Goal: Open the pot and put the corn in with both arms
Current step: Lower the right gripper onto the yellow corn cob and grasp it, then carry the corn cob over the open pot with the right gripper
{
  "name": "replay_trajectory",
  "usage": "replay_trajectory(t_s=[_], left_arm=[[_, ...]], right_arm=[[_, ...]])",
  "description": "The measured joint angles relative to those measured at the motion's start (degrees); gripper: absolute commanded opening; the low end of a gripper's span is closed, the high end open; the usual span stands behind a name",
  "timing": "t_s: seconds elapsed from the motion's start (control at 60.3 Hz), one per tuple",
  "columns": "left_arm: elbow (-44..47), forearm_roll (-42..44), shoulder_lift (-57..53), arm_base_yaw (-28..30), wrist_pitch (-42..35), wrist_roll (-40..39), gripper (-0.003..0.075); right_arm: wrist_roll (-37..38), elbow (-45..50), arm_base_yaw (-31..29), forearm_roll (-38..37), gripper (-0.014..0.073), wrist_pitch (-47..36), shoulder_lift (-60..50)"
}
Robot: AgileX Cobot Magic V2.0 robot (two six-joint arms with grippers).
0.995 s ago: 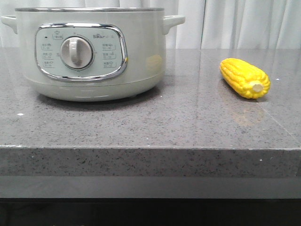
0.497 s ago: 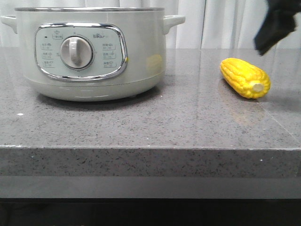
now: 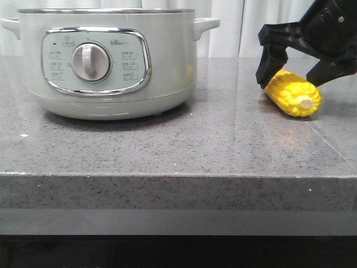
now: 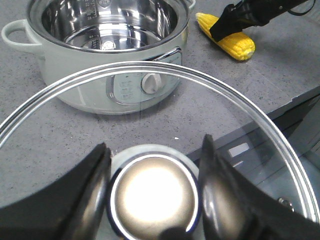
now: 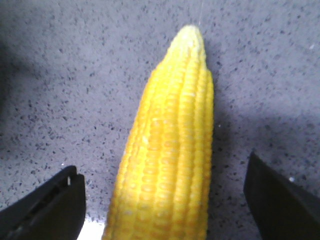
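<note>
Pale grey-green pot (image 3: 167,61), yellow corn (image 3: 293,94), speckled grey table (image 3: 167,151).

Speckled grey stone counter (image 3: 167,145) w/ thick front edge, glossy, faint reflections. White pleated curtain (image 3: 290,28) behind, evenly lit. Dark gap below counter front.

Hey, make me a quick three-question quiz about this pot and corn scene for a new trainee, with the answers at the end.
1. True or false: the pot has its lid on.
2. Which best describes the right gripper? A) shut on the corn; B) open, a finger on each side of the corn; C) over the pot.
3. Fill in: the left gripper is shut on the lid's ____.

Key
1. False: the steel inside shows, and the lid is held away from the pot.
2. B: the right wrist view shows a gap on both sides of the cob.
3. Knob.
</note>
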Motion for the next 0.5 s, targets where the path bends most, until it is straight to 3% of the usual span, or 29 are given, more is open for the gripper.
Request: replay_trajectory(t_s=[0.232,0.315,0.497], left_arm=[[0.00,-0.11,0.00,0.00,0.00,0.00,0.0134],[0.00,-0.11,0.00,0.00,0.00,0.00,0.0134],[0.00,-0.11,0.00,0.00,0.00,0.00,0.0134]], right_arm=[[0.00,-0.41,0.00,0.13,0.0227,0.51,0.47],[0.00,-0.66,0.00,0.26,0.0173,0.51,0.47],[0.00,-3.81,0.00,0.26,0.0170,1.54,-0.71]])
